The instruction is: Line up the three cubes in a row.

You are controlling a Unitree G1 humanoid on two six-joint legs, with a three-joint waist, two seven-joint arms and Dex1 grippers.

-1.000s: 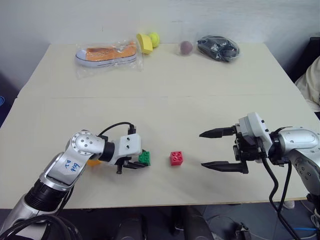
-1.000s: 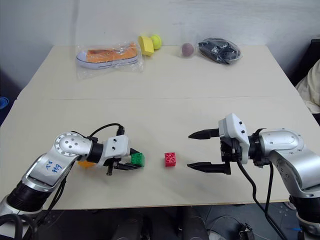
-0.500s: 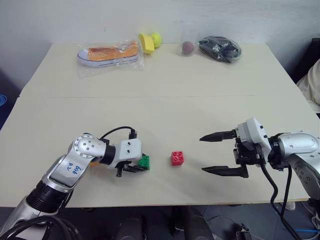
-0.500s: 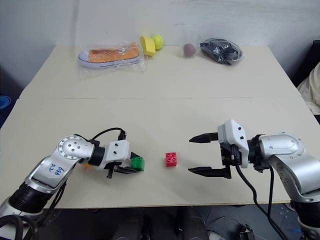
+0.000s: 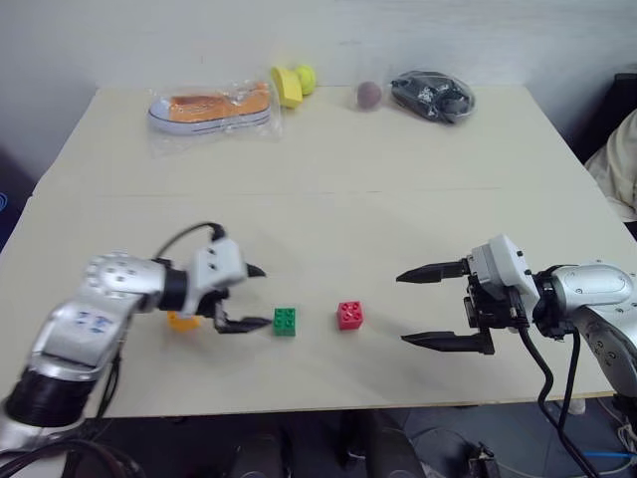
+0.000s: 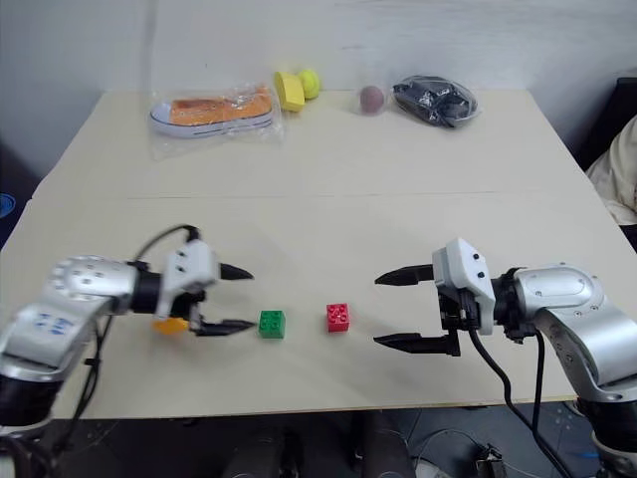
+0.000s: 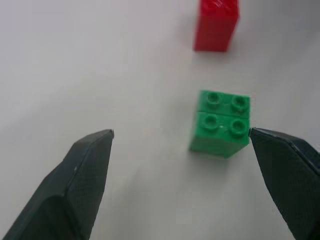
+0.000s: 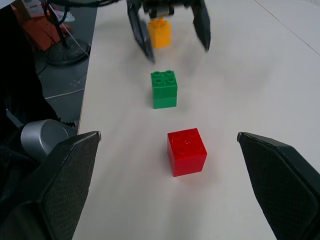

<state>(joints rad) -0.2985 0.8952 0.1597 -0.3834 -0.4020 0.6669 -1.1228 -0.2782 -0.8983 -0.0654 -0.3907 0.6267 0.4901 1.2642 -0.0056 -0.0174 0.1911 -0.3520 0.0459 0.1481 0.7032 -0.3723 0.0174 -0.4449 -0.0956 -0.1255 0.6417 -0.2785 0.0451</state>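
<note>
With green cube (image 6: 271, 324) and red cube (image 6: 337, 317) side by side, orange cube (image 6: 170, 324) sits left, prob. needing alignment; left gripper (image 6: 232, 299) & right gripper (image 6: 400, 310) both spread, empty.

Cubes: one green (image 6: 271, 324), one red (image 6: 338, 318), one orange-yellow (image 8: 160, 33); table (image 6: 328, 169) cream; both grippers' fingers (image 8: 65, 190) black.

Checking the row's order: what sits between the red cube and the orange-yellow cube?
The green cube sits between the red cube and orange-yellow cube, clearest in the right wrist view.
</note>
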